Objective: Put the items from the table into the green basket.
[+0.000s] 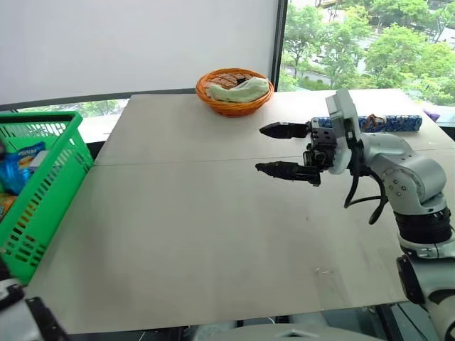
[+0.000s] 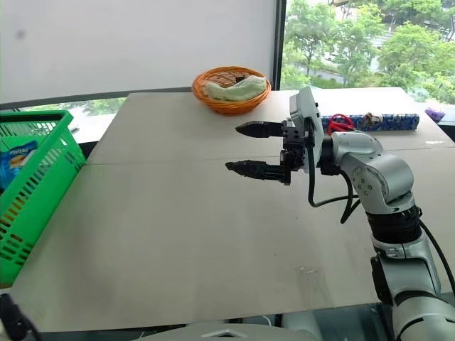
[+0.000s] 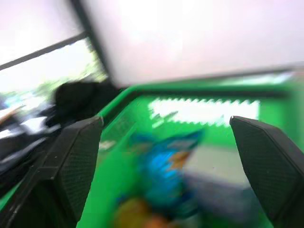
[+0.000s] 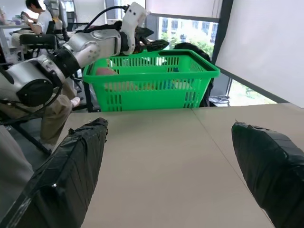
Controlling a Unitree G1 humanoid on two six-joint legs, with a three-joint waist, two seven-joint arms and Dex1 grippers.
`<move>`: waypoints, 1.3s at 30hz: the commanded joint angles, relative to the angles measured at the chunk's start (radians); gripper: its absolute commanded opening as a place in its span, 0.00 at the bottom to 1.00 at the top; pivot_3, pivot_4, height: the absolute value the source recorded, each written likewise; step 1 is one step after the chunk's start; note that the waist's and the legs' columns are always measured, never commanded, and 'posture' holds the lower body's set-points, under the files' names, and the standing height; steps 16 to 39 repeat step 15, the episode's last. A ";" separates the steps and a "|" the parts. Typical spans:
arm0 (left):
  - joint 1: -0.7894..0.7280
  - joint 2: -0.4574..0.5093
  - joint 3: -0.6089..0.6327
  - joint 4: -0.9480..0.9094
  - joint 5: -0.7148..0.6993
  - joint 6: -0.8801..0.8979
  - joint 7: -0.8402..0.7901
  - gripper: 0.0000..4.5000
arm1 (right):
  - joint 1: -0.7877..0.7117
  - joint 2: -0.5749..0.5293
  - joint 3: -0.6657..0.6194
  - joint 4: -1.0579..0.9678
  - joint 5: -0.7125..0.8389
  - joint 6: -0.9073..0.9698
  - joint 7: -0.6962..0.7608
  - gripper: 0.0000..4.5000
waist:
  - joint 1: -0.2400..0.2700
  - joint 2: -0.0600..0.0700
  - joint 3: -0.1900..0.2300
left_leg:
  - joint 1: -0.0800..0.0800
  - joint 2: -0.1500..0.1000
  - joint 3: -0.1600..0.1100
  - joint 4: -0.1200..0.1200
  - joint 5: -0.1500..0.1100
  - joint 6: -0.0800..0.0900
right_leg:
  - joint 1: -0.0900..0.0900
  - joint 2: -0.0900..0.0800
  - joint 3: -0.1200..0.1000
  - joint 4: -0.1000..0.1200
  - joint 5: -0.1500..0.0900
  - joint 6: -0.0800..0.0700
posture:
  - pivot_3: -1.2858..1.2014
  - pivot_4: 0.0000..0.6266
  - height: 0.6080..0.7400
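A: How far along is it?
B: Nearly done, I'd judge. The bench (image 1: 213, 234) looks bare of items except along the back, and packets lie inside the green basket (image 1: 43, 185) at its left edge.
A: And the fingers?
B: The left gripper (image 4: 154, 43) hangs open over the basket; the right gripper (image 1: 284, 150) is spread wide mid-bench, holding nothing.

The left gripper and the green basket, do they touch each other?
Apart. In the right wrist view the left gripper hangs open above the green basket, and background shows between its fingers and the rim.
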 commanded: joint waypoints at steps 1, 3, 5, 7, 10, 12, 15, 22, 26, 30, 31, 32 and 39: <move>0.121 -0.065 -0.115 -0.293 -0.181 0.104 -0.198 0.98 | 0.050 -0.041 0.028 0.096 -0.184 -0.120 -0.073 1.00 | -0.007 -0.001 -0.002 | 0.000 0.000 0.001 0.000 0.000 0.000 | 0.000 0.000 0.001 0.000 0.000 0.000 | 0.53 0.00 0.98; 0.228 -0.107 -0.189 -0.445 -0.259 0.181 -0.250 0.98 | 0.104 -0.047 0.044 0.158 -0.270 -0.203 -0.108 1.00 | -0.023 -0.001 -0.002 | 0.002 0.000 0.005 0.000 0.000 0.000 | 0.000 0.000 0.004 0.000 0.000 0.000 | 0.53 0.00 0.98; 0.283 -0.179 -0.271 -0.531 -0.270 0.214 -0.216 0.98 | 0.174 -0.039 0.042 0.205 -0.328 -0.265 -0.149 1.00 | -0.028 0.000 -0.001 | 0.003 0.001 0.007 0.000 0.002 0.004 | 0.000 0.001 0.006 0.000 0.000 0.000 | 0.53 0.00 0.98; 0.306 -0.237 -0.338 -0.568 -0.242 0.207 -0.183 0.98 | 0.237 -0.026 0.031 0.214 -0.352 -0.294 -0.180 1.00 | -0.029 0.003 -0.003 | 0.002 0.003 0.006 -0.001 0.002 0.005 | -0.001 0.003 0.006 0.001 0.000 0.000 | 0.52 0.00 0.98; 0.322 -0.281 -0.456 -0.559 -0.129 0.149 -0.160 0.98 | 0.331 -0.006 0.000 0.204 -0.379 -0.338 -0.236 1.00 | -0.028 0.007 -0.003 | 0.004 0.004 0.006 -0.002 0.002 0.005 | -0.001 0.005 0.006 0.002 0.000 -0.001 | 0.52 0.00 0.98; 0.325 -0.319 -0.495 -0.529 -0.099 0.117 -0.151 0.98 | 0.375 0.004 -0.021 0.194 -0.379 -0.343 -0.265 1.00 | -0.028 0.010 -0.003 | 0.005 0.005 0.006 -0.001 0.003 0.005 | 0.000 0.006 0.006 0.002 0.001 -0.002 | 0.51 0.00 0.98; 0.319 -0.346 -0.521 -0.478 -0.064 0.081 -0.155 0.98 | 0.406 0.015 -0.035 0.177 -0.376 -0.343 -0.285 1.00 | -0.029 0.014 -0.002 | 0.013 0.005 0.007 0.000 0.003 0.004 | 0.010 0.007 0.006 0.000 0.001 -0.002 | 0.50 0.00 0.98; 0.319 -0.346 -0.521 -0.478 -0.064 0.081 -0.155 0.98 | 0.406 0.015 -0.035 0.177 -0.376 -0.343 -0.285 1.00 | -0.029 0.014 -0.002 | 0.013 0.005 0.007 0.000 0.003 0.004 | 0.010 0.007 0.006 0.000 0.001 -0.002 | 0.50 0.00 0.98; 0.319 -0.346 -0.521 -0.478 -0.064 0.081 -0.155 0.98 | 0.406 0.015 -0.035 0.177 -0.376 -0.343 -0.285 1.00 | -0.029 0.014 -0.002 | 0.013 0.005 0.007 0.000 0.003 0.004 | 0.010 0.007 0.006 0.000 0.001 -0.002 | 0.50 0.00 0.98; 0.319 -0.346 -0.521 -0.478 -0.064 0.081 -0.155 0.98 | 0.406 0.015 -0.035 0.177 -0.376 -0.343 -0.285 1.00 | -0.029 0.014 -0.002 | 0.013 0.005 0.007 0.000 0.003 0.004 | 0.010 0.007 0.006 0.000 0.001 -0.002 | 0.50 0.00 0.98; 0.319 -0.346 -0.521 -0.478 -0.064 0.081 -0.155 0.98 | 0.406 0.015 -0.035 0.177 -0.376 -0.343 -0.285 1.00 | -0.029 0.014 -0.002 | 0.013 0.005 0.007 0.000 0.003 0.004 | 0.010 0.007 0.006 0.000 0.001 -0.002 | 0.50 0.00 0.98; 0.319 -0.346 -0.521 -0.478 -0.064 0.081 -0.155 0.98 | 0.406 0.015 -0.035 0.177 -0.376 -0.343 -0.285 1.00 | -0.029 0.014 -0.002 | 0.013 0.005 0.007 0.000 0.003 0.004 | 0.010 0.007 0.006 0.000 0.001 -0.002 | 0.50 0.00 0.98; 0.319 -0.346 -0.521 -0.478 -0.064 0.081 -0.155 0.98 | 0.406 0.015 -0.035 0.177 -0.376 -0.343 -0.285 1.00 | -0.029 0.014 -0.002 | 0.013 0.005 0.007 0.000 0.003 0.004 | 0.010 0.007 0.006 0.000 0.001 -0.002 | 0.50 0.00 0.98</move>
